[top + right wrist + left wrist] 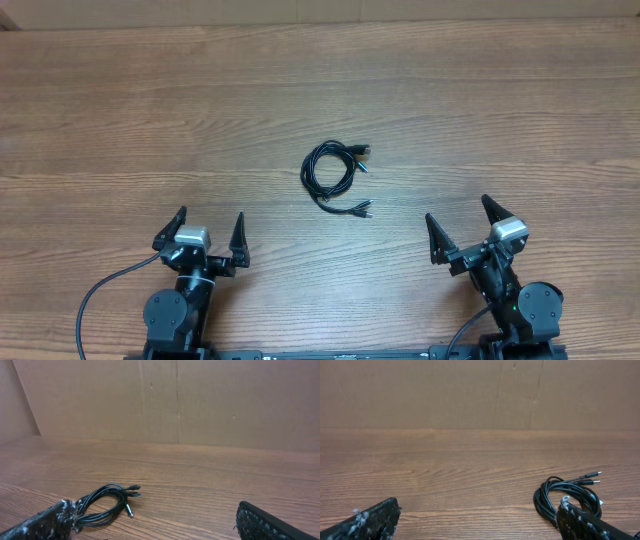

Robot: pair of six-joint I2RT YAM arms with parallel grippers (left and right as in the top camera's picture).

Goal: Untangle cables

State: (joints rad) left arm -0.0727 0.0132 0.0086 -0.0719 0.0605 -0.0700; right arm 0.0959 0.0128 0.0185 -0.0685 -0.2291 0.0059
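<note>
Shows left gripper point(210, 216) and right gripper point(458, 209) held high, jaws spread wide, gripping nothing. Shows cables point(335, 170) bunched ahead between them, well apart.

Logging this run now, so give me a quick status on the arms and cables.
Left gripper open, right gripper open, both empty. Cables coiled together, untouched. Nothing blocking.

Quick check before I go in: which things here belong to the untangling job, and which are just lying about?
Job:
- cables, bunched in loops mid-table
- left end effector, open
- right end effector, open

Just there:
- wooden table
- thick arm cable by the left arm
- cardboard wall behind
</note>
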